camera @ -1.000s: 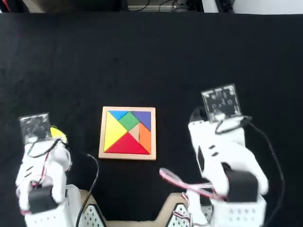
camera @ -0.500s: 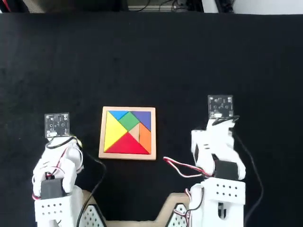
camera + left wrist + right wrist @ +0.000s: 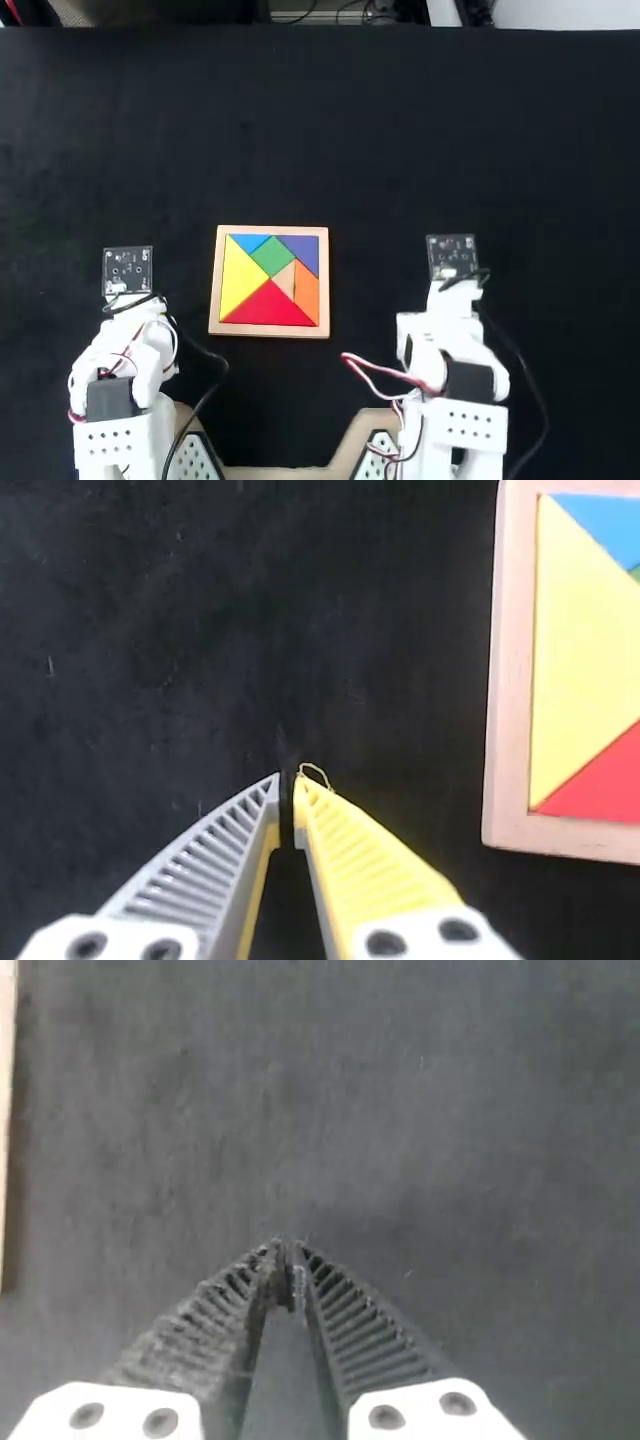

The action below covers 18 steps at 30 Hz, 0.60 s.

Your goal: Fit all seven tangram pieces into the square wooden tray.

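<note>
The square wooden tray (image 3: 213, 290) lies at the table's middle, holding coloured tangram pieces: yellow (image 3: 240, 282), red (image 3: 268, 304), blue (image 3: 248, 242), green (image 3: 272, 255), purple (image 3: 305, 253), orange (image 3: 307, 292) and a tan one (image 3: 286, 279). My left gripper (image 3: 289, 781) is shut with nothing between its fingers, over bare cloth left of the tray (image 3: 512, 680), whose yellow piece (image 3: 580, 670) shows. My right gripper (image 3: 286, 1250) is shut and empty, right of the tray. Both arms sit folded at the near edge, the left arm (image 3: 125, 345) and the right arm (image 3: 448, 345).
Black cloth (image 3: 400, 130) covers the whole table, with wide free room behind and beside the tray. The arm bases (image 3: 280, 455) and a red-white cable (image 3: 375, 368) lie at the near edge.
Both arms have drawn back toward their bases and folded in; the right one swung left and lower, the left one shifted right. The tray and pieces stayed put.
</note>
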Available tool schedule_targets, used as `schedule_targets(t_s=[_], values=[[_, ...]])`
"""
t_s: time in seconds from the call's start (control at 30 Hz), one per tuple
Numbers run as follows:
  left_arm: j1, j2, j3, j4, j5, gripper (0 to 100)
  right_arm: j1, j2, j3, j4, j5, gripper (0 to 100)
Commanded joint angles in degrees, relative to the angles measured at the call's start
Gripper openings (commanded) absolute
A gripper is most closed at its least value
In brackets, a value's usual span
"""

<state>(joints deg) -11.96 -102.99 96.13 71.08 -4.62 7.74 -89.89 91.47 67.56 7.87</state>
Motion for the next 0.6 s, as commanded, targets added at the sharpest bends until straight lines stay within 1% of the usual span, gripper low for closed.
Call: schedule_targets(t_s=[0.0,0.1,0.57], values=[[0.5,-0.4,1.2,1.3,0.4,3,0.4,-11.7,3.2,4.6,-0.7,1.1],[0.5,-0.4,1.2,1.3,0.4,3,0.4,-18.3,5.1,6.9,-0.7,1.1],[0.9,-0.2,1.2,1.2,0.4,3,0.4,-15.5,5.1,5.6,-0.8,1.1]])
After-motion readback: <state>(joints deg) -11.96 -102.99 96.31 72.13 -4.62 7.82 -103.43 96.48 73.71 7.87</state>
